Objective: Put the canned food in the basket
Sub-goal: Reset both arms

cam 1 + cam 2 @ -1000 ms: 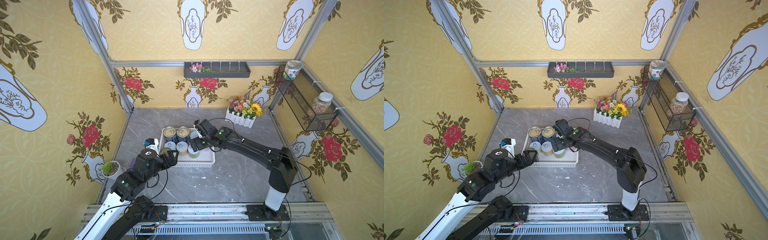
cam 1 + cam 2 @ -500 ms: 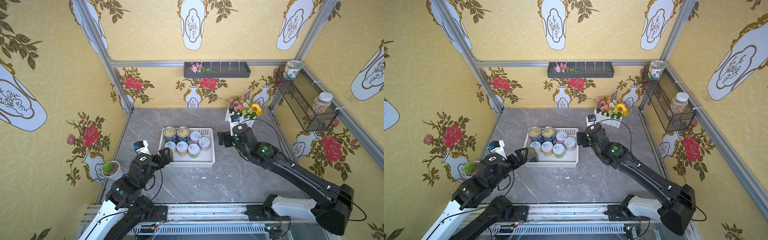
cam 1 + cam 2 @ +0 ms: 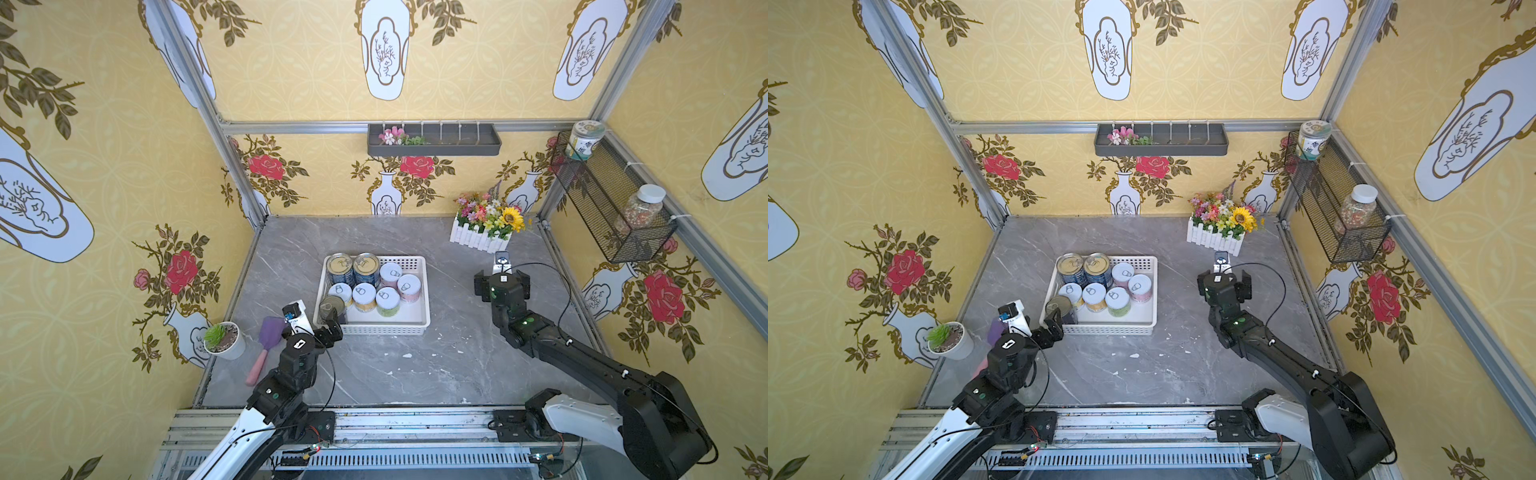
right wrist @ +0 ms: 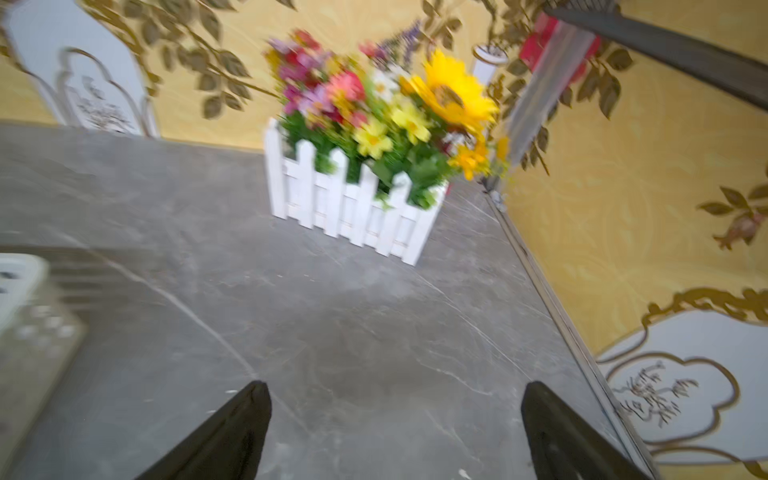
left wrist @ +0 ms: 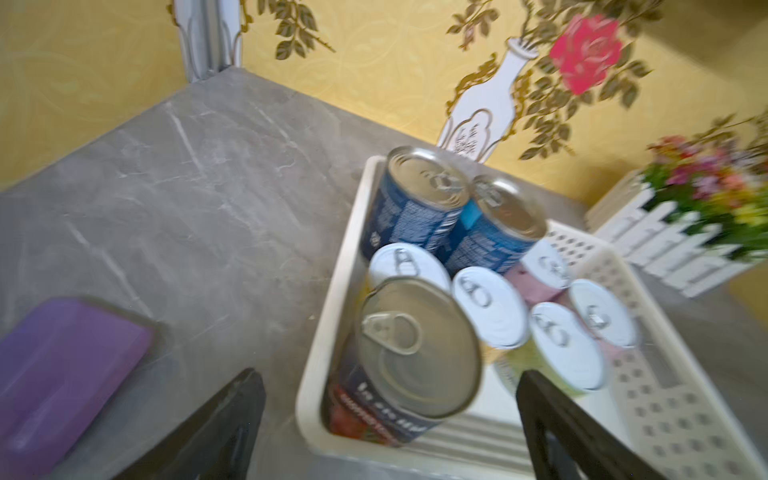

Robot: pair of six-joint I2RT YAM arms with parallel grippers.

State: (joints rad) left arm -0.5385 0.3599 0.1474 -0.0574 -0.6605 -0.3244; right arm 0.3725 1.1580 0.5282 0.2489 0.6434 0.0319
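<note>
Left hand (image 3: 330,326) spread apart, dark tin (image 5: 415,349) upright just ahead between its fingers, untouched, in basket's (image 3: 374,330) nearest corner, seven other tins (image 3: 365,293) upright beyond; right hand (image 4: 395,388) spread wide over bench (image 4: 332,332), flower box (image 4: 353,216) ahead, basket well aside.
</note>
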